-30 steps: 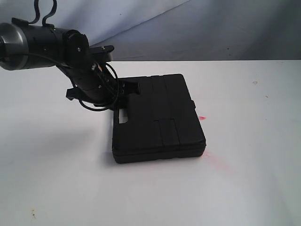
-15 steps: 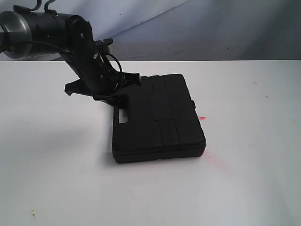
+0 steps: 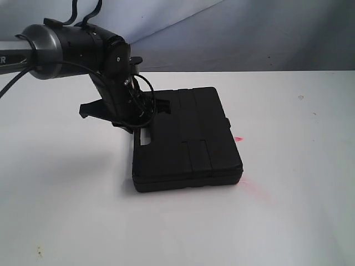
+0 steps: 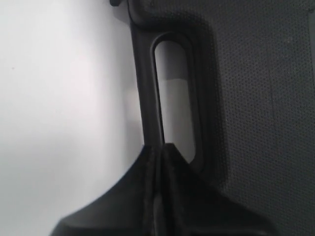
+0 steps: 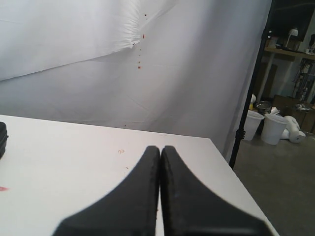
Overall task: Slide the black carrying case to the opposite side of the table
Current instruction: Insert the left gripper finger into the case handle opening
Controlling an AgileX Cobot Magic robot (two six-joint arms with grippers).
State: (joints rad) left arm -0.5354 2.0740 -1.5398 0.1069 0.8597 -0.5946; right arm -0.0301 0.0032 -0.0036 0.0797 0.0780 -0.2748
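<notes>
The left arm point(image 3: 61, 44) reaches in from the far left, its wrist point(image 3: 119, 94) bent steeply downward, with cables point(image 3: 141, 88) looping beside it. The left claw point(image 4: 158, 147) points down, its two fingers pressed together with only a thin seam between them. The right claw point(image 5: 160, 147) sits roughly level, its fingers likewise pressed tight together.

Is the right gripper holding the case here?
No: the right gripper is shut with nothing between its fingers, above the table, and the case shows only at the view's edge.
</notes>
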